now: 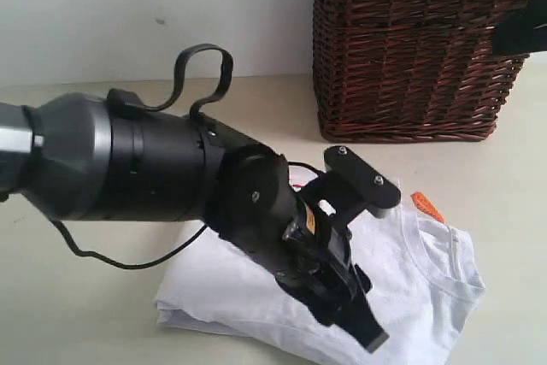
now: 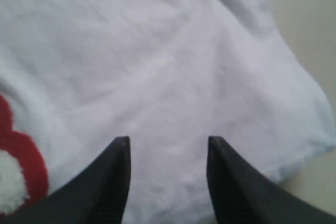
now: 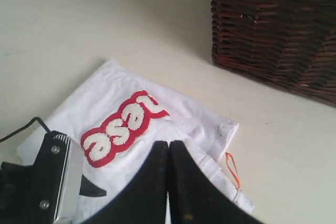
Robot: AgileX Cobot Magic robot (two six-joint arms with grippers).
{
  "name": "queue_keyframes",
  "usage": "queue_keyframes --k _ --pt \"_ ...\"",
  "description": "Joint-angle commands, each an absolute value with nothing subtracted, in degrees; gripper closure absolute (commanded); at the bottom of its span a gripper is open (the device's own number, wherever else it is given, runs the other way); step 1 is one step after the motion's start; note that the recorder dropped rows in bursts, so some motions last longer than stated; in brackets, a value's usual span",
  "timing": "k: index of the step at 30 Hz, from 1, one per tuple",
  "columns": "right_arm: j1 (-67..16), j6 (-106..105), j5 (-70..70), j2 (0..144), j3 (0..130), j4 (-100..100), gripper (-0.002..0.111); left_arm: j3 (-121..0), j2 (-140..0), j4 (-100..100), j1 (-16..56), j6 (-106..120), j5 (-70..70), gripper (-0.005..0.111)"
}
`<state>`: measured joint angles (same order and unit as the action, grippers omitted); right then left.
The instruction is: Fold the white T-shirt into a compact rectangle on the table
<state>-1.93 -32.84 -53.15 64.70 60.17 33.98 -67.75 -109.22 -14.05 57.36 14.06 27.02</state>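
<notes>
The white T-shirt [image 1: 432,275] lies folded on the worktop [image 1: 77,314] near the wicker basket [image 1: 410,49], with its red lettered band [image 3: 123,127] facing up. The left gripper [image 2: 168,140] hangs just over the cloth, jaws partly apart with nothing between them. The right gripper [image 3: 169,144] is closed tight and empty.

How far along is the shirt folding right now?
Mostly done: the white T-shirt lies folded into a rough rectangle on the table. In hand: the left gripper stands open over the cloth, gripping nothing. Left: probably only neatening the uneven edges.
</notes>
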Motion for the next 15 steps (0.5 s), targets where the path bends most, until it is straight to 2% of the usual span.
queue_keyframes --k 1,5,9,11,15 --pt "-2.04 -32.83 -53.17 66.09 60.42 34.92 0.108 -72.84 -112.37 -13.62 53.92 11.57 26.04 0.061" --pt "-2.04 -32.83 -53.42 66.57 60.42 34.92 0.108 -75.82 -116.48 -13.36 52.54 12.39 34.33 0.063" --pt "-2.04 -32.83 -53.42 66.57 60.42 35.29 0.108 -76.00 -119.29 -10.92 54.28 15.00 43.21 0.080" --pt "-2.04 -32.83 -53.54 66.57 60.42 35.48 0.108 -76.00 -119.41 -9.93 54.50 14.11 43.23 0.084" --pt "-2.04 -32.83 -54.24 66.57 60.42 35.48 0.108 -76.00 -115.34 -10.03 54.50 12.50 38.89 0.083"
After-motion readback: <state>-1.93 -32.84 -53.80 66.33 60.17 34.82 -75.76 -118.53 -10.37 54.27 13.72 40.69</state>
